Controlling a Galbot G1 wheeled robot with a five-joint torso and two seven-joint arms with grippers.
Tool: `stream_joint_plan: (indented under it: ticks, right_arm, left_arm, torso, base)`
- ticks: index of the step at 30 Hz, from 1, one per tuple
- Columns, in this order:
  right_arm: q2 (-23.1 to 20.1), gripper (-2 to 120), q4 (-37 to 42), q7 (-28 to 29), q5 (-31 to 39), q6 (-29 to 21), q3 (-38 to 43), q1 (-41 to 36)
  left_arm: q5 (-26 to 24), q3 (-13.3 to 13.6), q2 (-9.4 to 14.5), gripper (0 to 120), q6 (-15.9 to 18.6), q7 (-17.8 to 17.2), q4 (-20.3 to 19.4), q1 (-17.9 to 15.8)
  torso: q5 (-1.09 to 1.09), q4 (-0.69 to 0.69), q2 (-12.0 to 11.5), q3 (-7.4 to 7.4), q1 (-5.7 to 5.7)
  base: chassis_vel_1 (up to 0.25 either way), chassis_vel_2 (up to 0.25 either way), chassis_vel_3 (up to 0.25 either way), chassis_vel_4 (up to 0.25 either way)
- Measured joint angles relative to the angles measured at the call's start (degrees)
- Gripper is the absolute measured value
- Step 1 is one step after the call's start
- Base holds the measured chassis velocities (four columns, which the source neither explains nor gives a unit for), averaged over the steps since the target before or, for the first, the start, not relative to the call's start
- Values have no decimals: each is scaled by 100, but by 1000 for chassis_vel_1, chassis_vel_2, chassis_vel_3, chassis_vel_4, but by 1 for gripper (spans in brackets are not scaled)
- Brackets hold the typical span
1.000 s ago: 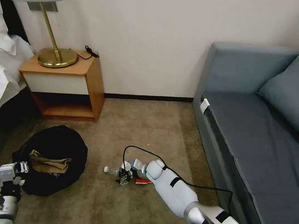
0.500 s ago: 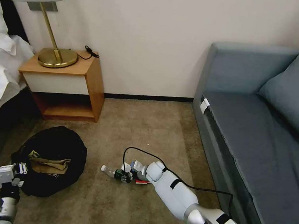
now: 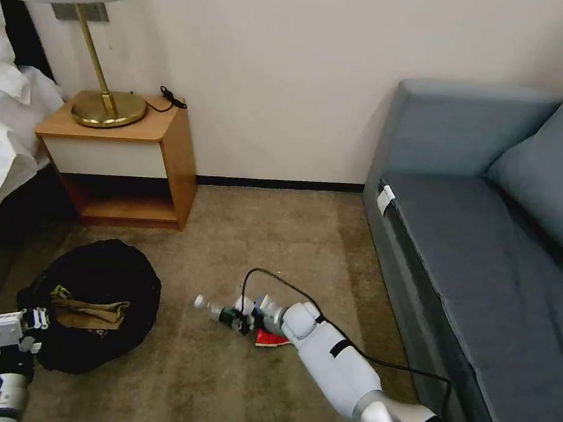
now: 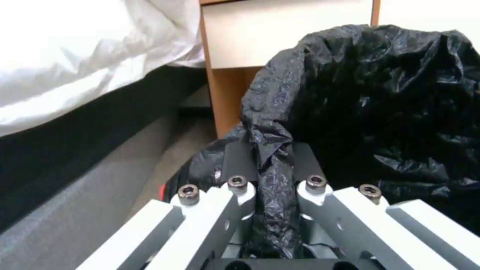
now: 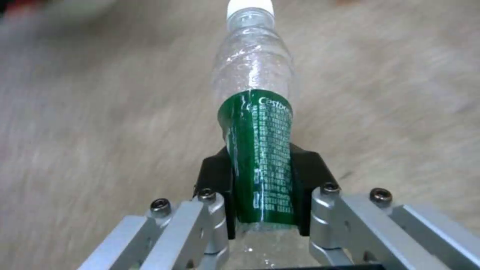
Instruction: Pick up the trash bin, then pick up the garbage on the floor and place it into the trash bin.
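R gripper [image 5: 262, 187] pinching bottle [image 5: 257, 123], cap toward 9 o'clock | L gripper [image 4: 272, 165] clamped on bin [image 3: 94, 299] bag rim | red packet [image 3: 269, 339] on carpet

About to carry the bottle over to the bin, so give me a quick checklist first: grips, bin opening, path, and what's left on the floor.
1. Right gripper shut on the bottle, pads on the green label: ok.
2. Bottle cap on, so nothing should spill: ok.
3. Left gripper pinching the black bag at the bin rim: ok.
4. Bin mouth open, with the brown paper bag already inside and room beside it: ok.
5. Carpet between bottle and bin free of obstacles: ok.
6. Floor cleared: not ok, the red packet lies by the right wrist.
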Motion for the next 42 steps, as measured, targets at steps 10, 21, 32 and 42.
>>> stream_joint_plan:
  ticks: [10, 21, 32, 42]
  right_arm:
    - [-266, 21, 1655, 659, 1342, -352, -262, -141]
    - [-441, 21, 3689, 1449, 2534, -918, -1116, -587]
    - [-417, 21, 4263, 1732, 2580, -890, -1924, -1121]
    - [-120, 21, 3487, 2064, 2065, -612, -2122, -1094]
  left_arm:
    - [115, 103, -87, 5, 39, -1, -206, -4]
    - [258, 148, -225, 5, 72, -11, -503, 117]
    - [315, 192, -299, 5, 87, -16, -721, 202]
    - [400, 224, -395, 5, 29, 2, -799, 332]
  torso:
    - [0, 0, 0, 0, 0]
    - [0, 1, 0, 0, 0]
    - [-1, 1, 0, -1, 0]
    - [0, 1, 0, 0, 0]
  base:
    - [0, 0, 0, 0]
    - [0, 0, 0, 0]
    - [0, 0, 0, 0]
    - [0, 0, 0, 0]
